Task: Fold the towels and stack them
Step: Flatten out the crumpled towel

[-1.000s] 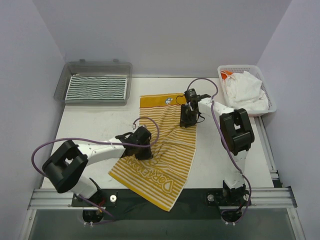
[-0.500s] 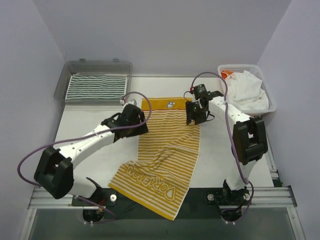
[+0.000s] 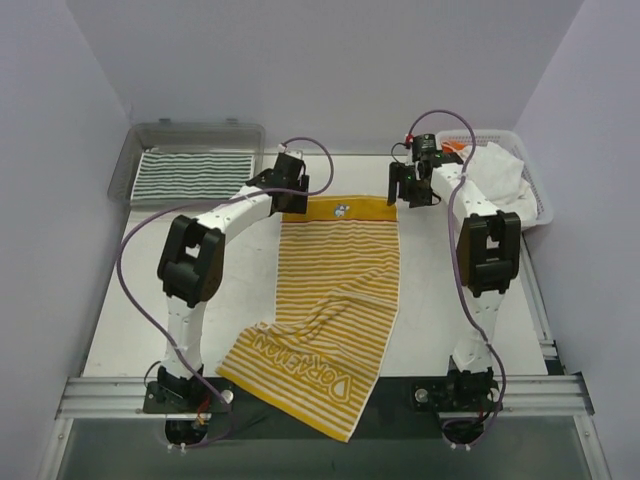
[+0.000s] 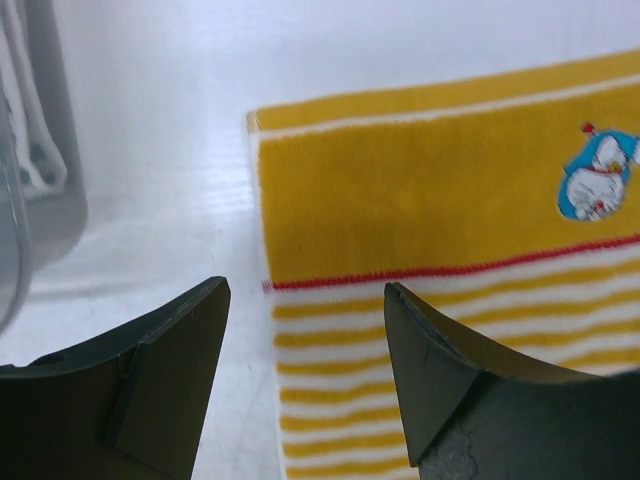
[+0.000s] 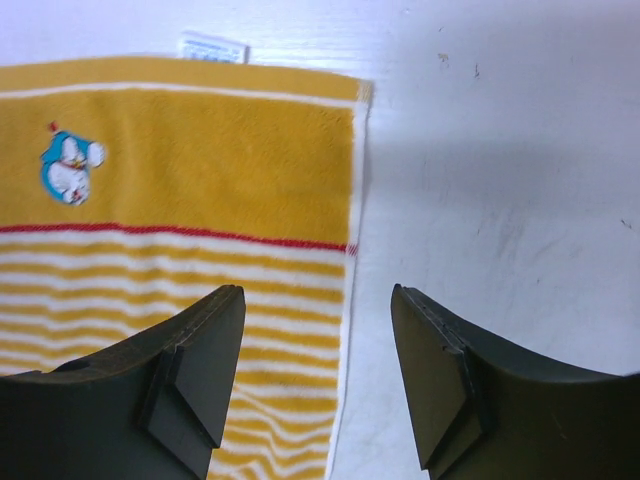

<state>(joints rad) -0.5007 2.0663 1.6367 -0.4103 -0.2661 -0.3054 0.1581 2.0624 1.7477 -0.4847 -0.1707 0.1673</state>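
Note:
A yellow-and-white striped towel (image 3: 335, 285) lies lengthwise on the table, its solid yellow end with a small cartoon patch (image 3: 341, 210) at the far side, its near end hanging crumpled over the front edge. My left gripper (image 3: 287, 198) is open over the towel's far left corner (image 4: 262, 150). My right gripper (image 3: 408, 190) is open over the far right corner (image 5: 352, 110). Both are empty. A folded green-and-white striped towel (image 3: 193, 174) lies in the grey tray (image 3: 140, 135). White towels (image 3: 490, 180) fill the mesh basket (image 3: 541, 205).
The tray stands at the back left, the basket at the back right beside my right arm. A white label (image 5: 212, 47) sticks out from the towel's far edge. The tray's corner (image 4: 45, 200) shows at the left of the left wrist view.
Both arms have reached away from the bases to the towel's far corners. The towel's far half has been drawn straight and flat; it lay slanted before. Both grippers now stand open.

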